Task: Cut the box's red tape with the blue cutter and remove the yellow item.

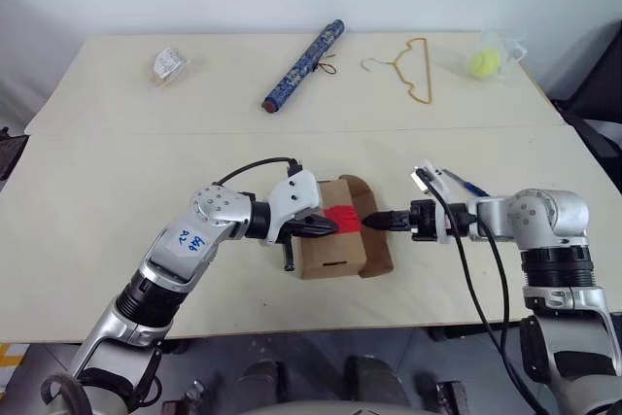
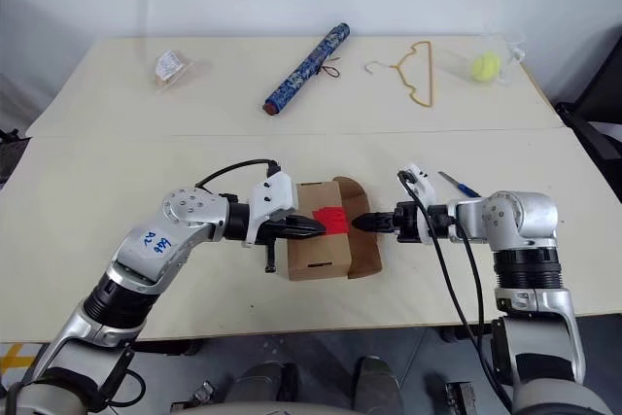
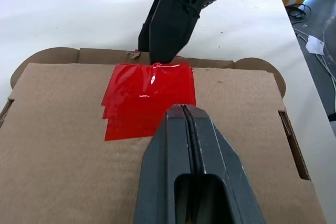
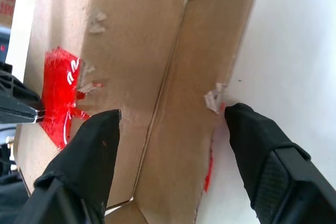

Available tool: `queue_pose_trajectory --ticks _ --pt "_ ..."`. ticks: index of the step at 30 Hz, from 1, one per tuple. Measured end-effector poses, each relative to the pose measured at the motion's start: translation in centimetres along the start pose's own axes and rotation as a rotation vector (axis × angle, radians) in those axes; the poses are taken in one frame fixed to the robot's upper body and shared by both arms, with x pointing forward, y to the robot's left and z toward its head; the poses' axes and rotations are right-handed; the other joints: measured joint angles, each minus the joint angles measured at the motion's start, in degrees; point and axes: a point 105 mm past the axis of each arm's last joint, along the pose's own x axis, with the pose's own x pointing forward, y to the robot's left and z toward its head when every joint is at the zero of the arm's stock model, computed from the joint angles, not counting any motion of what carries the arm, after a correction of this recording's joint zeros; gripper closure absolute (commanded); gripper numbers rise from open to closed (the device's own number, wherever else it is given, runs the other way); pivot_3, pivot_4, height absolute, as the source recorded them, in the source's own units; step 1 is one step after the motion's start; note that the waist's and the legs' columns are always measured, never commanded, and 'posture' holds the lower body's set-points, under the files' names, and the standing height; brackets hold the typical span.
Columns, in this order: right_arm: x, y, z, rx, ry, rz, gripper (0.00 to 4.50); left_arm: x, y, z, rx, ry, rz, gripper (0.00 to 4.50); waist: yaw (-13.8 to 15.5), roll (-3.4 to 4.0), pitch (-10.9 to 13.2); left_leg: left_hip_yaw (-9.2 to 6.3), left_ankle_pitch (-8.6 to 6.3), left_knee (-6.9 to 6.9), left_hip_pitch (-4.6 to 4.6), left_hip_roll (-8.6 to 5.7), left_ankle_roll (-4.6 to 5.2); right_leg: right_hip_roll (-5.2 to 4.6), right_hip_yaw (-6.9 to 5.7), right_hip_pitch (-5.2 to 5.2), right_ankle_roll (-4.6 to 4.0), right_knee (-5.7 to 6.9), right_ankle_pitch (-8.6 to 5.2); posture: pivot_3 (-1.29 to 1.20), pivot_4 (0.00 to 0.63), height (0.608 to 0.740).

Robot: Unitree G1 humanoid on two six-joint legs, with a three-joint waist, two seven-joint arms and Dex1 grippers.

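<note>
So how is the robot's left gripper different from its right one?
The left gripper has its fingers pressed shut, while the right gripper has its fingers spread apart. The left gripper rests on top of the box at the red tape; the right gripper straddles an opened flap at the box's other side. Both have black fingers and point toward the box.

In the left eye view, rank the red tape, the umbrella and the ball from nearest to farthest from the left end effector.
1. Red tape, on the box top at its tip.
2. Umbrella, far side, middle.
3. Ball, far right corner.
</note>
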Motion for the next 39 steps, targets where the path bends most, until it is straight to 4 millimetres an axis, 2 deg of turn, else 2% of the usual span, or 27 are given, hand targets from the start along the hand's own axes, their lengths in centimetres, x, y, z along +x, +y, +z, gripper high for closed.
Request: queue_pose_trajectory --ticks 2,6,14,18,22,25,28,30,35,39 --pt "0.7 0.3 -0.5 -0.013 0.045 0.022 2.57 0.0 0.0 0.0 0.000 -0.001 -0.004 4.50 0.05 0.01 0.00 0.00 -0.06 -0.06 0.06 0.08 -0.10 0.02 -0.02 -0.02 -0.08 0.06 -0.05 0.00 0.150 0.740" --pt "1.4 0.4 -1.2 0.004 0.079 0.058 3.65 0.0 0.0 0.0 0.005 -0.005 -0.007 4.50 0.13 0.02 -0.01 -0.01 -0.08 -0.18 0.07 0.12 -0.14 0.23 -0.08 -0.03 -0.12 0.20 -0.06 0.00 0.150 0.740" --pt "2.0 0.3 -1.2 0.013 0.089 0.089 3.65 -0.1 0.1 -0.1 0.006 -0.005 -0.002 4.50 0.04 0.03 -0.02 0.05 -0.09 -0.16 0.09 0.21 -0.17 0.46 -0.02 -0.02 -0.12 0.17 -0.07 0.00 0.150 0.740" --pt "2.4 0.5 -1.2 -0.017 0.115 0.085 4.46 -0.1 0.2 -0.2 0.005 -0.005 0.002 4.50 0.00 -0.10 -0.09 0.13 -0.13 -0.16 0.24 0.33 -0.24 0.55 0.10 0.06 -0.15 0.15 -0.07 0.00 0.150 0.740" --pt "2.5 0.2 -1.2 -0.046 0.133 0.037 4.46 0.0 0.2 -0.4 -0.002 -0.007 0.008 4.50 0.10 -0.41 -0.28 0.14 -0.29 -0.15 0.46 0.36 -0.29 0.13 0.19 0.32 -0.21 -0.21 -0.07 0.00 0.150 0.740" --pt "1.3 0.2 -0.9 -0.082 0.143 -0.008 4.46 0.6 0.1 -0.1 -0.004 -0.040 -0.001 4.50 0.43 0.07 -0.08 0.14 -0.33 -0.15 0.24 0.11 -0.35 -0.22 0.28 0.10 -0.22 -0.17 -0.05 0.00 0.150 0.740" --pt "-0.2 0.1 -0.8 -0.091 0.162 -0.063 4.46 1.7 0.0 0.4 -0.007 -0.080 -0.013 4.50 1.99 0.28 -0.05 -0.02 -0.20 -0.10 -0.11 0.04 -0.16 -0.23 0.09 -0.17 -0.19 -0.09 -0.04 0.00 0.150 0.740" --pt "-1.8 0.2 0.0 -0.108 0.169 -0.122 4.46 2.5 0.0 1.0 -0.009 -0.121 -0.013 4.50 2.90 0.44 -0.02 -0.05 -0.18 0.00 -0.49 -0.09 -0.07 -0.19 -0.24 -0.49 -0.14 -0.04 -0.01 0.00 0.150 0.740" --pt "-6.0 0.8 2.4 -0.170 0.152 -0.289 4.46 4.8 0.7 2.6 -0.012 -0.214 0.019 4.50 3.58 0.44 -0.01 -0.03 -0.11 0.07 -0.79 -0.34 0.22 -0.19 -0.65 -0.49 0.04 -0.13 0.09 0.00 0.150 0.740" --pt "-8.2 1.2 3.4 -0.226 0.137 -0.376 4.46 6.2 1.3 3.4 -0.017 -0.266 0.052 4.50 3.47 0.45 0.01 0.08 -0.10 0.10 -0.91 -0.48 0.44 -0.29 -0.79 -0.48 0.32 -0.37 0.23 0.00 0.150 0.740"
